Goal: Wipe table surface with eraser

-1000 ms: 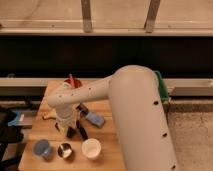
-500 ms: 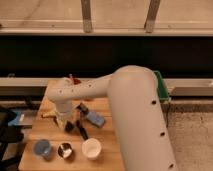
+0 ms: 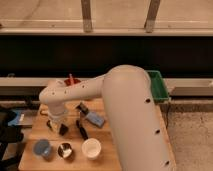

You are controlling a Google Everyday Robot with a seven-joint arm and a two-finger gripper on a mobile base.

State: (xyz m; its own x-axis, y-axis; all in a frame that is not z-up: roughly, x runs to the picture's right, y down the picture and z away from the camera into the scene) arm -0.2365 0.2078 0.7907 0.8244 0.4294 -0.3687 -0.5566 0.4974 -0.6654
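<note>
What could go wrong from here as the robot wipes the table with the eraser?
The gripper is shut, low over the table surface, apparently holding the eraser. It sits close to the blue cup, metal cup and white cup, so a stroke towards them could tip them over. A rightward stroke could shove the black-handled tool and light-blue block.

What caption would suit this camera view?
Robot's shut gripper sits low over the table surface, just behind a metal bowl and white cup.
</note>
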